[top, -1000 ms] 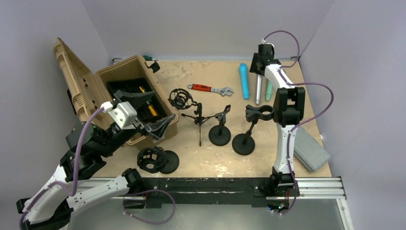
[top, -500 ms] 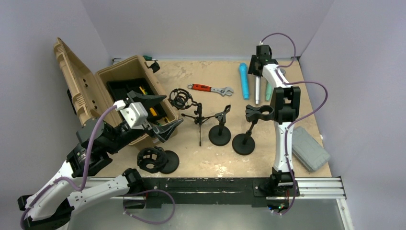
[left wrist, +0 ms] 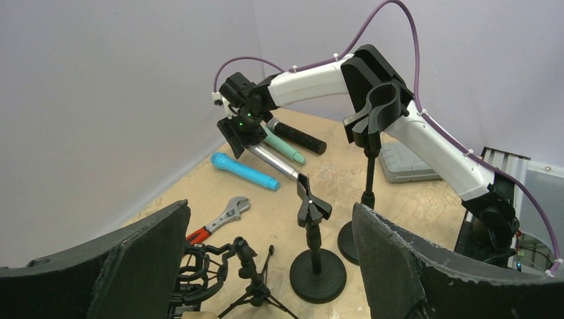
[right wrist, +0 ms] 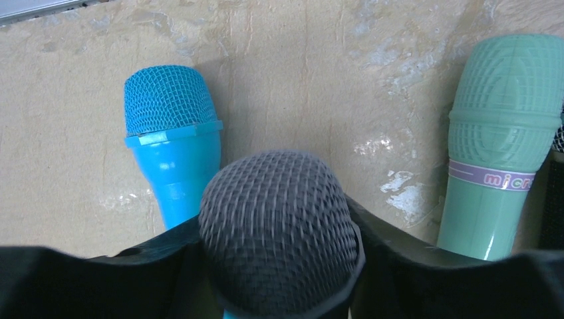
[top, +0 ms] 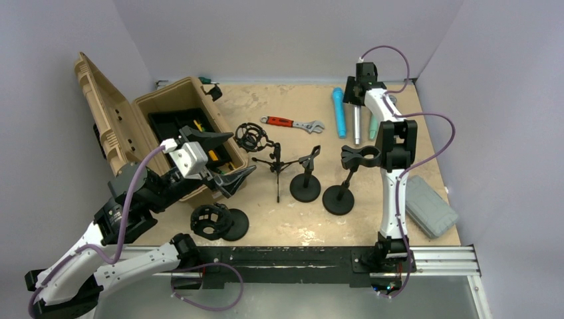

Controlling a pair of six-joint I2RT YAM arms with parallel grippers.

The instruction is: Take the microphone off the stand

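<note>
Fingers (right wrist: 439, 272) of the right gripper (right wrist: 279, 279) sit closed on the grey microphone (right wrist: 279, 226) just below its mesh head, with the blue microphone (right wrist: 171, 126) and green microphone (right wrist: 502, 139) lying either side. Top view: that gripper is at the far edge, and the microphone body runs back toward me, well apart from the empty clip stand (top: 350, 174). I cannot tell whether it rests on the table (top: 292, 219). Left wrist view: left gripper (left wrist: 269, 219) gapes wide, holding nothing. I judge set-down is in hand: lower until supported, open slowly, lift straight up, avoid nudging the neighbours.
</note>
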